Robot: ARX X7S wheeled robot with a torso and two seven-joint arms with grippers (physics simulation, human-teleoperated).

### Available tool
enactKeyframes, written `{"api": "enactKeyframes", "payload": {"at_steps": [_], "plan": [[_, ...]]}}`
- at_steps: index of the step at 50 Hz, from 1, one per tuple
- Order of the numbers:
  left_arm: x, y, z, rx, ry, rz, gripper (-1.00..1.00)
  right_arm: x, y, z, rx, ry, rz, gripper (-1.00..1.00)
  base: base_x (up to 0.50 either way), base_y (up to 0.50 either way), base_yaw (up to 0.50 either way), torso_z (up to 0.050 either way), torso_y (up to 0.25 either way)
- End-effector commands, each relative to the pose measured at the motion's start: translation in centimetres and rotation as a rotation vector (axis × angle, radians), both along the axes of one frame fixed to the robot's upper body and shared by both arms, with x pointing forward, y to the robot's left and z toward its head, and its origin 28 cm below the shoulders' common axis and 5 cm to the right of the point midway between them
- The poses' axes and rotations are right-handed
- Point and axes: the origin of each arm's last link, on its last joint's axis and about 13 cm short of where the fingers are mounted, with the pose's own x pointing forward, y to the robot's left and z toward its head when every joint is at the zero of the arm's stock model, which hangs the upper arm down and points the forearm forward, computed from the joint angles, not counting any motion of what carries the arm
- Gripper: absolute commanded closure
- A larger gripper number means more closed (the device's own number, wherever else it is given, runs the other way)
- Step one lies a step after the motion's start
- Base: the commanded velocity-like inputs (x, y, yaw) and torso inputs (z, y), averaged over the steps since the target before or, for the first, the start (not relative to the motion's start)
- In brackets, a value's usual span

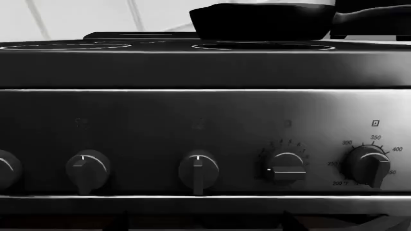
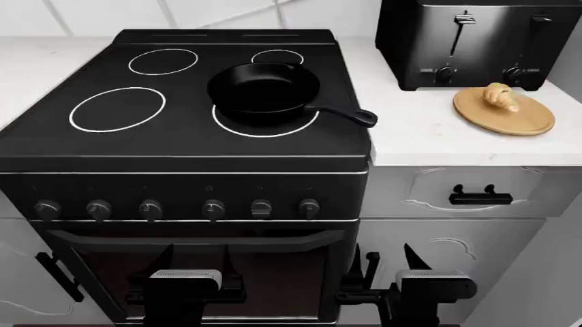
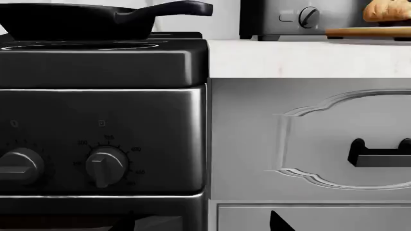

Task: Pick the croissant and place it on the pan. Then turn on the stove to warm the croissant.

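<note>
The pan [image 3: 70, 21] sits on the stove [image 3: 103, 67]; the croissant [image 3: 387, 10] lies on a board [image 3: 369, 32] by the toaster [image 3: 295, 19].

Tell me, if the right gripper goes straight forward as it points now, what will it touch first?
Probably the right end of the oven door's handle, near the stove's right front edge; depth is unclear.

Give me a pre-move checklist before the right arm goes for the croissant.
1. Small golden-tan croissant sits exposed on the round tan wooden board: ok.
2. Black cast-iron pan empty, on the front right burner ring: ok.
3. Pan handle points toward the white counter, possibly across the carry path: not ok.
4. Right gripper holds nothing: ok.
5. Left gripper low, before the black stove: ok.
6. Burner off: cannot tell.
</note>
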Motion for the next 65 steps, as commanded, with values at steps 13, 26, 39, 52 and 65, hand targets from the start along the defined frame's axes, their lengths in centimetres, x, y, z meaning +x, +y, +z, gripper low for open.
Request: {"api": "enactKeyframes", "payload": {"at_steps": [13,26,39,52,65], "plan": [[0.05,-0.05,-0.41,0.005,-0.011,0.005,-1.0,-0.02,0.0,0.35,-0.036,-0.035,-0.021,-1.0,0.0,-0.12,0.0,0.0,0.0],[0.04,-0.07,-0.63,0.003,-0.003,0.004,-1.0,-0.03,-0.06,0.4,-0.033,-0.044,-0.028,-1.0,0.0,-0.5,0.0,0.0,0.0],[-0.09,-0.07,-0.69,0.025,-0.013,0.0,-1.0,-0.08,-0.05,0.43,-0.033,-0.042,-0.028,-1.0,0.0,-0.5,0.0,0.0,0.0],[-0.09,-0.05,-0.69,0.046,-0.026,0.015,-1.0,-0.18,-0.03,0.48,-0.037,-0.036,-0.037,-1.0,0.0,-0.5,0.0,0.0,0.0],[-0.25,-0.17,-0.43,0.033,-0.033,0.0,-1.0,0.0,0.11,0.52,-0.044,-0.026,-0.022,-1.0,0.0,-0.05,0.0,0.031,0.0]]}}
